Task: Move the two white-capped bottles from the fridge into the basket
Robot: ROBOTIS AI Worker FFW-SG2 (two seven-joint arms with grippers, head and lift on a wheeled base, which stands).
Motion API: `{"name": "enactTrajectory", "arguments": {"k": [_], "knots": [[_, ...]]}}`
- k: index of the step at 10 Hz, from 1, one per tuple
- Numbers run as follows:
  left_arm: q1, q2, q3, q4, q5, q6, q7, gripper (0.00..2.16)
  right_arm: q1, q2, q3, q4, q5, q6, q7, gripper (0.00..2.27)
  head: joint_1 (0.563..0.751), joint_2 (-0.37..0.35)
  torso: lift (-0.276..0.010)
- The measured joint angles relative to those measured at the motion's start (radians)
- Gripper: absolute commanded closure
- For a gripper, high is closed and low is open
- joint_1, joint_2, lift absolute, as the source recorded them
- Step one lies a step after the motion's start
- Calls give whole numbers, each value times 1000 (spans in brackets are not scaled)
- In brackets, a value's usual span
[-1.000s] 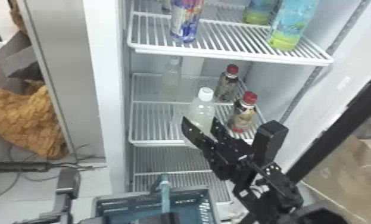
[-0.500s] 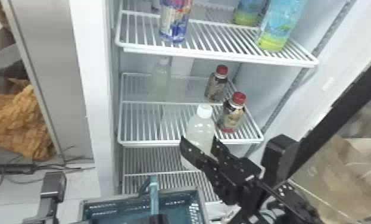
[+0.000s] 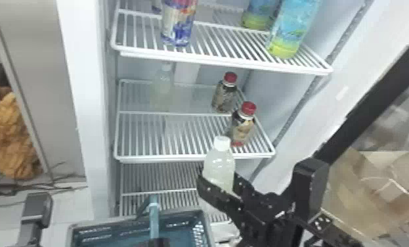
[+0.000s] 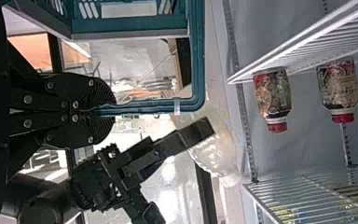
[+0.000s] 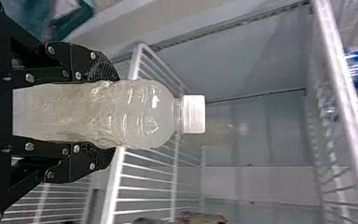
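One clear plastic bottle with a white cap and pale contents [image 3: 219, 164], held roughly upright in the right black two-fingered tool [image 3: 220, 180], low in the middle of the frame, in front of the white wire middle shelf [image 3: 180, 159]. In the right wrist view, clasped by its body, a finger on each side, with the cap out past the fingertips. Another pale white-capped bottle [image 3: 162, 88], faint to the eye, at the back left of that same shelf, left of centre and above the middle of the frame.

At the bottom edge, left of centre, the left black two-fingered tool [image 3: 154, 242], pressed together on the teal handle [image 3: 154, 220] of the blue-green plastic basket [image 3: 131, 226]; grip plain to see in the left wrist view.

On the right part of the middle shelf, two dark-labelled bottles with red caps, one farther back [image 3: 225, 96] and one nearer the front edge [image 3: 243, 127]. Up at the top of the frame, on the upper wire shelf [image 3: 213, 60], a blue, white and red container [image 3: 179, 24] left of two blue-and-green ones [image 3: 289, 31].
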Motion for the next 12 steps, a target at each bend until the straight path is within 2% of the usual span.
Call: {"name": "enactTrajectory", "arguments": {"k": [3,6,8,12], "knots": [[0,0,0,0,0,0,0,1154,20,4,-37,-112,16,251,18,806,695,-350,-260],[-1,0,0,0,-2,2,0,1154,15,4,-32,-147,-13,408,19,806,695,-350,-260],[-1,0,0,0,-2,4,0,1154,2,-1,-4,-141,-40,477,17,806,695,-350,-260],[-2,0,0,0,-2,5,0,1154,-48,-11,25,-52,-105,522,17,806,695,-327,-260]]}}
